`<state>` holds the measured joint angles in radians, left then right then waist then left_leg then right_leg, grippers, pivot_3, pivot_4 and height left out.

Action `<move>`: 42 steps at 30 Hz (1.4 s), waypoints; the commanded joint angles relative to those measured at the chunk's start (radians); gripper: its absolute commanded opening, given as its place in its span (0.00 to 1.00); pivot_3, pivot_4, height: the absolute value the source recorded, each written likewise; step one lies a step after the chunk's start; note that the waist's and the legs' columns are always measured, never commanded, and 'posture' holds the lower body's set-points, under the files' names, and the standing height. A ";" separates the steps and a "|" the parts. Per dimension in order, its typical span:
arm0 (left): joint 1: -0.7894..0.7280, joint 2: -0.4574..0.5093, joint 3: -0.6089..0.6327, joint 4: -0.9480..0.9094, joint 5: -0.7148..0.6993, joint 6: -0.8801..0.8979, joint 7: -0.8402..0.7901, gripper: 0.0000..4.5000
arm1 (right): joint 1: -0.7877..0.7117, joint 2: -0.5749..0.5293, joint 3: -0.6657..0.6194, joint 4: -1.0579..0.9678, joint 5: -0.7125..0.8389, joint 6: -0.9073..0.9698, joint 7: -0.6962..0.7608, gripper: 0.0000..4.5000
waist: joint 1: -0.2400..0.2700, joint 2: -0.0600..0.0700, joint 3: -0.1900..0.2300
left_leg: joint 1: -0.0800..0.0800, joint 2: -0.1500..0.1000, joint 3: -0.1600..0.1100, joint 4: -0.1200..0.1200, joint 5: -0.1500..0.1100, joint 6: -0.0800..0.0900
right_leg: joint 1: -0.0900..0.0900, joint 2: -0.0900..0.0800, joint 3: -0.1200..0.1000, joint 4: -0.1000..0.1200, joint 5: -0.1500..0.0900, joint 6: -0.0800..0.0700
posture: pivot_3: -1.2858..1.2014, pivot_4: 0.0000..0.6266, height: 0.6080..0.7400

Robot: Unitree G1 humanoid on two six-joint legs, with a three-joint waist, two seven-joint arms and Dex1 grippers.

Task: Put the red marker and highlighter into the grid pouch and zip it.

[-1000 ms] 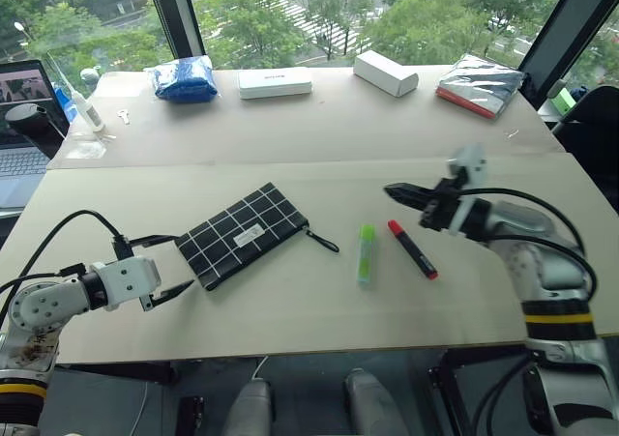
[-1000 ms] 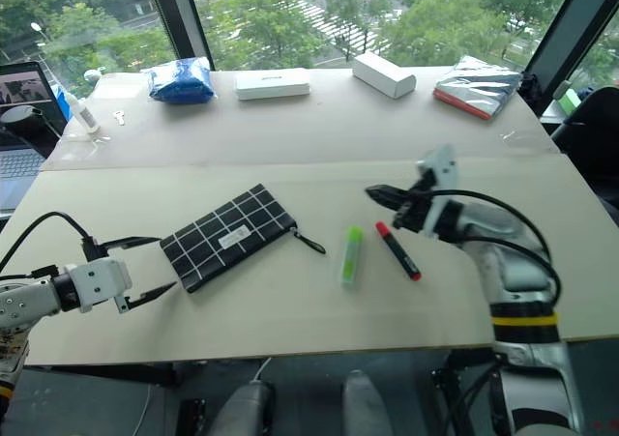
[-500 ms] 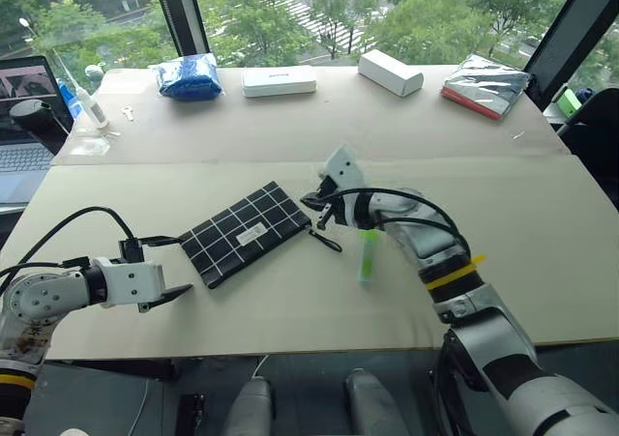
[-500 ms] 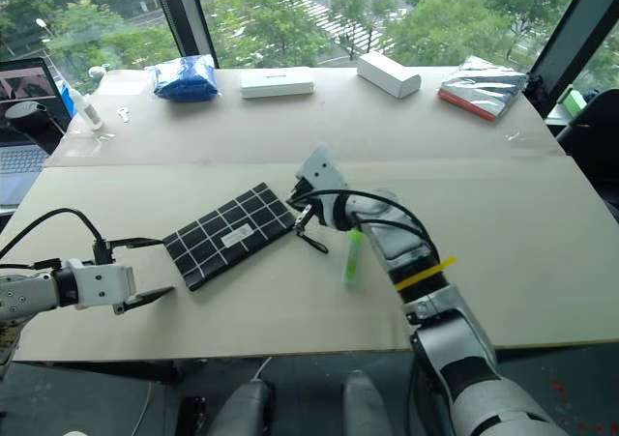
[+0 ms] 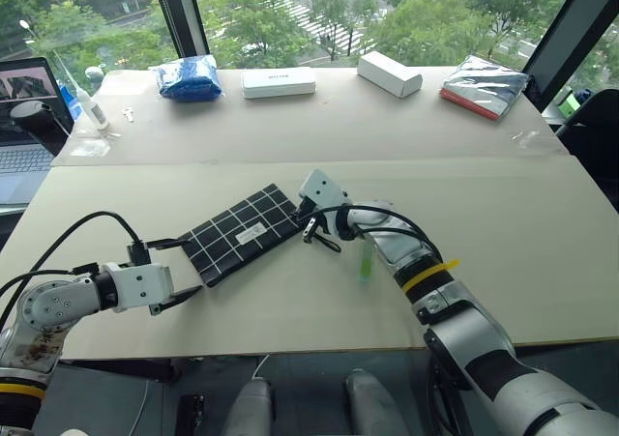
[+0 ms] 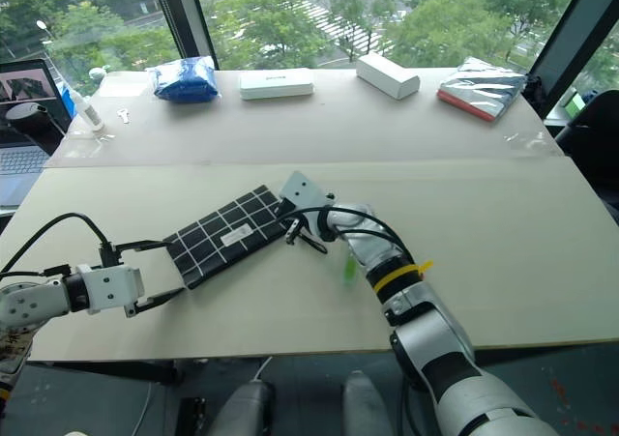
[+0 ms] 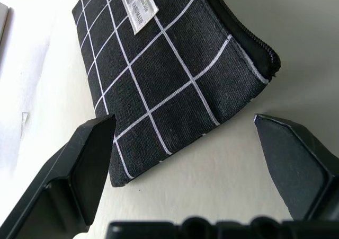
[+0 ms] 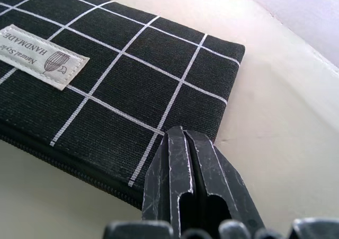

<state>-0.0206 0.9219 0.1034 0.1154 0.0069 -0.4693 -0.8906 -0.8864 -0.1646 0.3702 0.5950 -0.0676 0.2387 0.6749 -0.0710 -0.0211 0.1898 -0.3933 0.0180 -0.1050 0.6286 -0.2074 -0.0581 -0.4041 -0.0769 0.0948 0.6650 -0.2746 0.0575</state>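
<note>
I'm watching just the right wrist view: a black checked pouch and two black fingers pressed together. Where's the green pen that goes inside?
Observer: The highlighter lies on the table just beyond the grid pouch's zipper end, beside the right forearm.
Operator: What's the other arm doing?
Observer: The left gripper stands open at the pouch's opposite end, with a finger on either side of that corner.
Operator: Does the zipper have anything to grab?
Observer: A black pull cord trails onto the table next to the shut right gripper; I can't tell whether they touch.
</note>
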 commanded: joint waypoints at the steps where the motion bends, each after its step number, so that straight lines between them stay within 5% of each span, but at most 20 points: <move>1: -0.008 -0.018 -0.033 -0.056 0.028 0.040 0.021 1.00 | 0.018 -0.009 0.032 0.012 -0.045 -0.028 0.027 0.01 | 0.000 0.000 0.000 | 0.000 0.000 0.000 0.000 0.000 0.000 | 0.000 0.000 0.000 0.000 0.000 0.000 | 0.52 0.24 1.00; 16: -0.080 -0.034 -0.079 0.015 0.084 -0.029 0.071 1.00 | 0.024 -0.003 0.010 0.011 -0.060 -0.034 0.040 0.01 | 0.002 0.000 -0.001 | 0.002 0.000 0.000 0.000 0.000 0.000 | 0.002 0.000 0.000 0.000 0.000 0.000 | 0.52 0.24 1.00; 20: -0.113 -0.057 -0.106 0.007 0.082 -0.040 0.073 0.76 | 0.024 -0.005 0.005 0.012 -0.059 -0.030 0.041 0.00 | 0.002 0.000 -0.001 | 0.002 0.000 0.000 0.000 0.000 0.000 | 0.002 0.000 0.000 0.000 0.000 0.000 | 0.52 0.24 1.00; 28: -0.111 -0.073 -0.136 0.008 0.078 -0.037 0.065 0.06 | 0.026 -0.008 0.001 0.011 -0.060 -0.026 0.042 0.00 | 0.001 0.000 -0.001 | 0.002 0.000 0.000 0.000 0.000 0.000 | 0.002 0.000 0.000 0.000 0.000 0.000 | 0.52 0.24 1.00; 34: -0.119 -0.082 -0.141 0.007 0.071 -0.036 0.061 0.01 | 0.032 -0.013 -0.001 0.013 -0.059 -0.034 0.051 0.00 | 0.002 0.000 -0.001 | 0.002 0.000 0.000 0.000 0.000 0.000 | 0.002 0.000 0.000 0.000 0.000 0.000 | 0.52 0.24 1.00; 42: -0.085 -0.113 -0.124 -0.023 0.006 0.019 0.050 0.00 | 0.028 0.006 -0.157 -0.113 0.142 0.144 0.153 0.57 | 0.002 0.000 -0.001 | 0.002 0.000 0.000 0.000 0.000 0.000 | 0.002 0.000 0.000 0.000 0.000 0.000 | 0.52 0.24 1.00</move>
<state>-0.1123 0.8143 -0.0337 0.1282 0.0514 -0.4565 -0.8375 -0.8518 -0.1694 0.2753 0.5553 -0.0123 0.3007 0.7862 -0.0692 -0.0214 0.1892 -0.3917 0.0180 -0.1052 0.6285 -0.2074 -0.0581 -0.4028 -0.0770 0.0949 0.6655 -0.2746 0.0575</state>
